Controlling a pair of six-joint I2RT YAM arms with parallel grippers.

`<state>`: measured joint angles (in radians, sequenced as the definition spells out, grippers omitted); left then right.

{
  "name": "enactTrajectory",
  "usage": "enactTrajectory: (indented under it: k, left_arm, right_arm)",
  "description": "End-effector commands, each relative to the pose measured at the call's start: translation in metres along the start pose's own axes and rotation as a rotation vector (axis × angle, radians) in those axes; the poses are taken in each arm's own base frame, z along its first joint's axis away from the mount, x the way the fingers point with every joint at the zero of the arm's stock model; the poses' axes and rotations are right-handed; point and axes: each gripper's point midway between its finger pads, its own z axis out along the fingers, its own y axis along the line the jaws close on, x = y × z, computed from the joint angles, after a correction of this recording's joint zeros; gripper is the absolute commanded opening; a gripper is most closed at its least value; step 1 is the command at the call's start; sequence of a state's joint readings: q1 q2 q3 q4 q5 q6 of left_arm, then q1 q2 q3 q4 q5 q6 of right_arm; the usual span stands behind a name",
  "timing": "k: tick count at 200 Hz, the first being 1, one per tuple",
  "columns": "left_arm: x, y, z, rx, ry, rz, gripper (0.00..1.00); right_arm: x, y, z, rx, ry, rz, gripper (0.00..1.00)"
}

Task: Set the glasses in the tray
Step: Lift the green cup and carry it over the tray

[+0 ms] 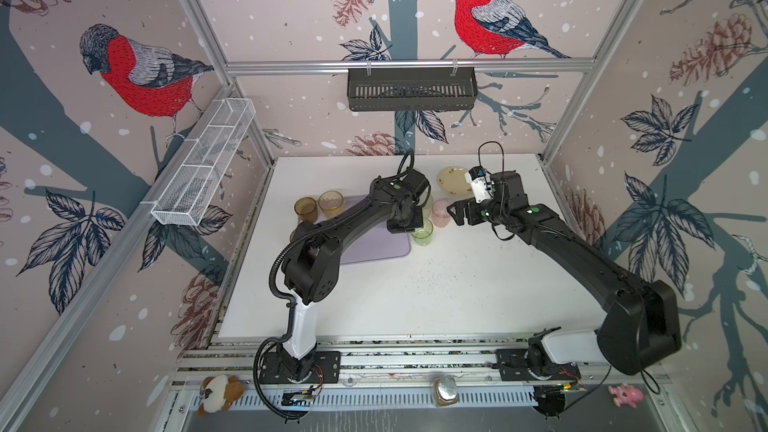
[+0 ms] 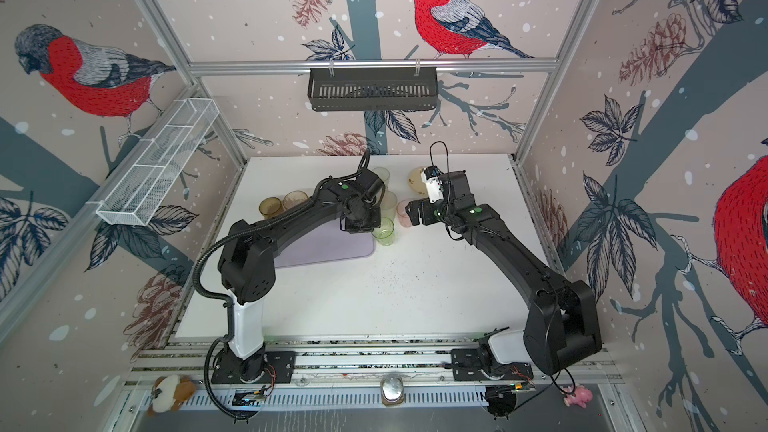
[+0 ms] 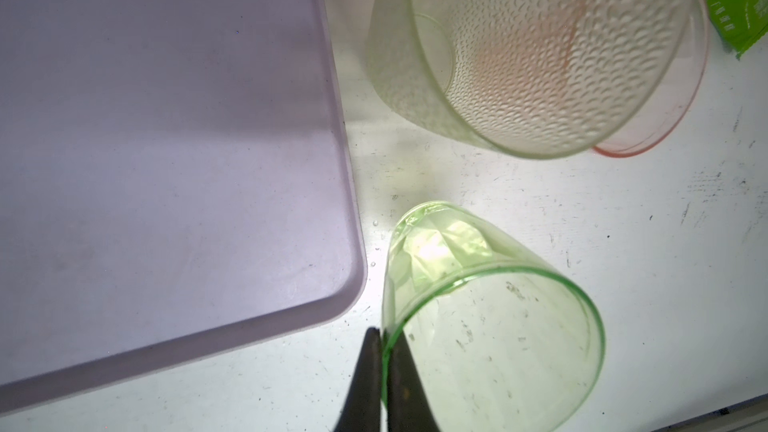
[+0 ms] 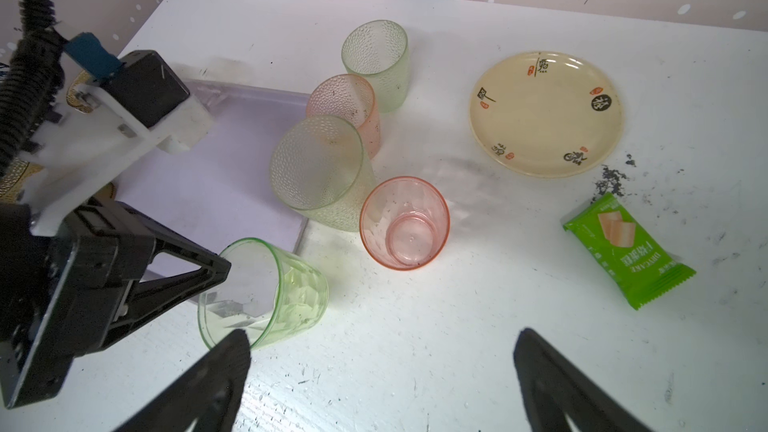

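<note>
Right, from my end the white desk (image 1: 415, 292) carries everything. The lilac tray (image 1: 374, 249) lies left of the desk's middle, partly hidden under the left arm in both top views.

The left gripper (image 3: 381, 332) is pressed together on the rim of the green glass (image 3: 490, 326), one finger inside the wall and one outside. That glass is tilted, just off the tray's right edge by its front right corner and outside the tray; I cannot tell whether its base touches the desk. The right gripper (image 4: 382, 338) is spread wide and holds nothing, hanging over bare desk near the glasses.

The cream plate (image 4: 544, 114) sits toward the desk's back edge.

An upright pale dimpled glass (image 4: 320, 172) stands just beside the tray's right edge, with the smooth pink glass (image 4: 405, 224) next to it. Behind them are a dimpled pink glass (image 4: 349, 114) and an upright pale glass (image 4: 378, 60). A brown glass (image 1: 306, 209) and an amber glass (image 1: 331, 202) stand by the tray's back left corner; whether they are on it I cannot tell.

A green snack packet (image 4: 627, 251) lies near the plate.
</note>
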<state>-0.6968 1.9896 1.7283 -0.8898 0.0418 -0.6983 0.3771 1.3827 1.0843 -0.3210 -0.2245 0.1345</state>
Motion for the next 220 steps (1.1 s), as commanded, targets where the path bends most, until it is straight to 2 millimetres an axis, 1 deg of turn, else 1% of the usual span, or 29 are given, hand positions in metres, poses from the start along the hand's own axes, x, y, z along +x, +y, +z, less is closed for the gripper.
enactTrajectory:
  k: [1, 43, 76, 113, 175, 220]
  left_arm:
    - [0.005, 0.011, -0.007, -0.049, 0.004, 0.003, 0.02]
    - [0.007, 0.024, -0.017, -0.084, 0.002, -0.006, 0.02]
    - [0.003, 0.034, -0.025, -0.088, -0.011, -0.025, 0.01]
    - [-0.005, 0.05, -0.036, -0.1, -0.029, -0.05, 0.01]
    - [-0.015, 0.084, -0.05, -0.141, -0.055, -0.09, 0.01]
    - [-0.019, 0.107, -0.056, -0.178, -0.068, -0.114, 0.01]
  right_arm:
    - [-0.003, 0.003, 0.0, -0.02, -0.007, 0.006, 0.99]
    - [-0.005, 0.006, -0.001, -0.032, -0.011, 0.005, 1.0]
    - [-0.01, 0.02, -0.005, -0.088, -0.039, -0.012, 1.0]
    - [-0.015, 0.035, -0.007, -0.124, -0.056, -0.055, 1.0]
    - [-0.02, 0.074, -0.012, -0.203, -0.093, -0.175, 1.0]
    - [-0.015, 0.1, -0.013, -0.255, -0.096, -0.261, 1.0]
